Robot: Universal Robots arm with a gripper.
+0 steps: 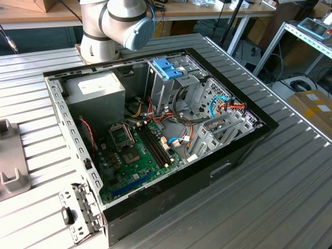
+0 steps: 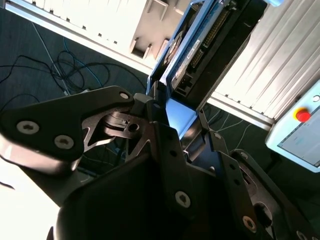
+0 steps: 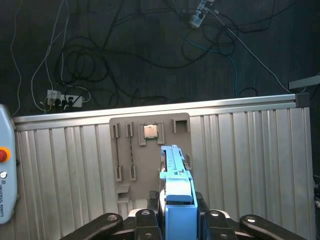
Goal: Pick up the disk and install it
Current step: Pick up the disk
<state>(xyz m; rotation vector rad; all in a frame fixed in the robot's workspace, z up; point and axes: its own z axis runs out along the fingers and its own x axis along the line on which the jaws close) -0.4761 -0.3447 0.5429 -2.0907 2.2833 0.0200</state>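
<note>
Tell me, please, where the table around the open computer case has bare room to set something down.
The ribbed table lies bare on the exterior view's right of the computer case and along its near side. On the exterior view's left, a grey fixture and a metal bracket crowd it. Inside the case, cables and the motherboard leave no room.

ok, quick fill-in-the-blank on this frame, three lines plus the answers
1. The gripper is shut on the ___.
2. Its plastic rails are light ___.
3. In the exterior view, the computer case lies ___ on the ribbed table.
Missing words: disk; blue; open.
</note>
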